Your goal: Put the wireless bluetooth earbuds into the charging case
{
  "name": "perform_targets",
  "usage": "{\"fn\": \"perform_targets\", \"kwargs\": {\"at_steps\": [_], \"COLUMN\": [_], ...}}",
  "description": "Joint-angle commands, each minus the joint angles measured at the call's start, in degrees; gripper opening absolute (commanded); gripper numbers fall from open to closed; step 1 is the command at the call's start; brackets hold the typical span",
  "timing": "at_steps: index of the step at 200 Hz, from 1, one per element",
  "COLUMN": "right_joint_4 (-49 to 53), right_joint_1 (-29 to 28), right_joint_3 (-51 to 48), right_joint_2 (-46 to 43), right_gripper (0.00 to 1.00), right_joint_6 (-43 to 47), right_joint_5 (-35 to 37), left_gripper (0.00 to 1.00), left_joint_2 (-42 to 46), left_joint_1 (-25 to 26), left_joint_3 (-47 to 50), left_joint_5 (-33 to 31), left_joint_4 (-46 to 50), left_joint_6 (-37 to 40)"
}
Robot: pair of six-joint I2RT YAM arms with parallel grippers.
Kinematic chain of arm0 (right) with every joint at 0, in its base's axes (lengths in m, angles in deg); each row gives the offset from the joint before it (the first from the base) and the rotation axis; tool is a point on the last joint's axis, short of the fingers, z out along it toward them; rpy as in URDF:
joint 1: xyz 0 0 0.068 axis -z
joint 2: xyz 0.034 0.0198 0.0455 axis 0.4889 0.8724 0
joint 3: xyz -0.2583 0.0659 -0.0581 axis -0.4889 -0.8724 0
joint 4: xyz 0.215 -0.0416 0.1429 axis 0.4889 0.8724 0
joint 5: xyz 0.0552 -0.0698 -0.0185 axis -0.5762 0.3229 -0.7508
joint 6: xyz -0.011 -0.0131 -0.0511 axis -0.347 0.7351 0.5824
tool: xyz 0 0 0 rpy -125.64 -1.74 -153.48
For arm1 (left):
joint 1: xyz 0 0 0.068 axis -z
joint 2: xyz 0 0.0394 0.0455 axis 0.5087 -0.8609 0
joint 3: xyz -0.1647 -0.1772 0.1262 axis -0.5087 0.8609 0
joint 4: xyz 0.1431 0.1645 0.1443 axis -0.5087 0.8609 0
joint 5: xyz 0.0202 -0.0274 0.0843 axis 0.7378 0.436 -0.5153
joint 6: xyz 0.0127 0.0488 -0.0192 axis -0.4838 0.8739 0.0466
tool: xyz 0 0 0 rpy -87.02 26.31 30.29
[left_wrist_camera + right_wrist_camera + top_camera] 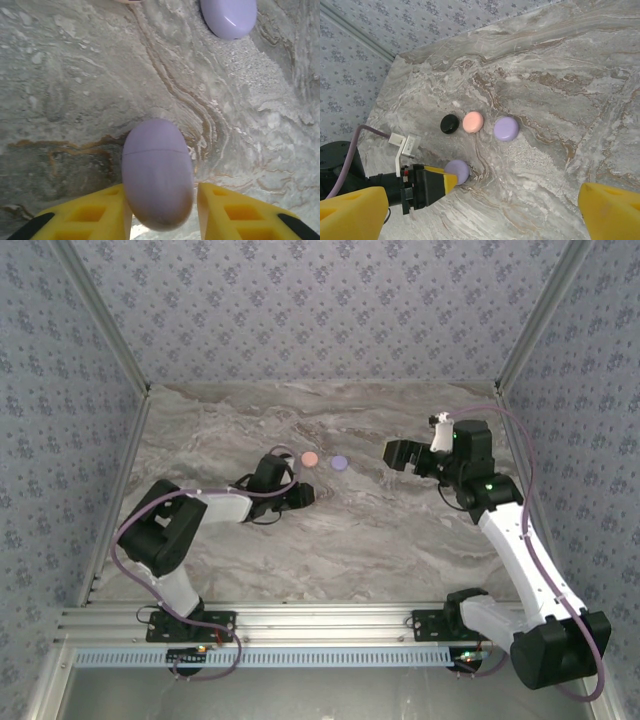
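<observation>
A closed lilac charging case (157,170) rests on the marble table between the yellow fingers of my left gripper (165,195). The jaws stand slightly open, with a narrow gap showing on the right side of the case. In the right wrist view the same case (458,170) sits at the tip of the left gripper (447,180). Beyond it lie a black case (449,123), a pink case (473,122) and a second lilac case (506,128), all closed. My right gripper (480,215) hovers wide open and holds nothing. The earbuds are out of view.
The marble table (380,530) is walled by patterned panels at the back and both sides. From above, the pink case (310,459) and lilac case (339,463) lie between the left gripper (300,495) and the right gripper (400,453).
</observation>
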Motion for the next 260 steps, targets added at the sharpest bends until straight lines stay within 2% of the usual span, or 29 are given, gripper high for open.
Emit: {"fn": "perform_targets", "kwargs": {"at_steps": [1, 56, 88, 122, 175, 195, 215, 229, 260], "right_joint_4": [1.21, 1.23, 0.92, -1.49, -10.69, -11.24, -10.40, -12.11, -26.42], "right_joint_1": [1.11, 3.57, 5.30, 6.60, 7.35, 7.37, 7.67, 8.15, 11.10], "right_joint_3": [-0.56, -2.14, -3.70, -6.94, -16.86, -19.97, -22.67, -25.76, -35.59], "right_joint_2": [-1.53, -3.16, -5.20, -9.08, -19.62, -22.30, -22.12, -20.93, -16.08], "right_gripper": [1.00, 1.00, 1.00, 1.00, 1.00, 1.00, 1.00, 1.00, 1.00], "right_joint_6": [0.97, 1.19, 1.97, 4.42, 13.52, 14.38, 9.10, 7.44, 10.45], "right_joint_5": [0.69, 1.14, 2.46, 7.65, 16.48, 24.11, 36.13, 42.10, 43.78], "left_gripper": [0.38, 0.49, 0.59, 0.74, 0.92, 0.94, 0.96, 0.98, 0.98], "left_joint_2": [1.09, 8.17, 15.90, 27.13, 45.98, 51.08, 53.73, 54.17, 52.81], "left_joint_1": [-0.89, -1.87, -2.39, -2.49, -3.82, -6.93, -11.30, -15.12, -21.63], "left_joint_3": [-1.43, -1.64, -0.94, 2.00, 10.46, 14.71, 18.49, 20.45, 24.92], "left_joint_5": [-0.98, -2.30, -6.08, -15.04, -34.88, -37.81, -38.84, -39.10, -37.91], "left_joint_4": [3.88, 7.38, 9.59, 10.36, 8.27, 4.90, 2.68, 2.23, -1.11], "left_joint_6": [2.50, 6.35, 10.59, 17.07, 26.62, 29.83, 30.52, 29.80, 31.33]}}
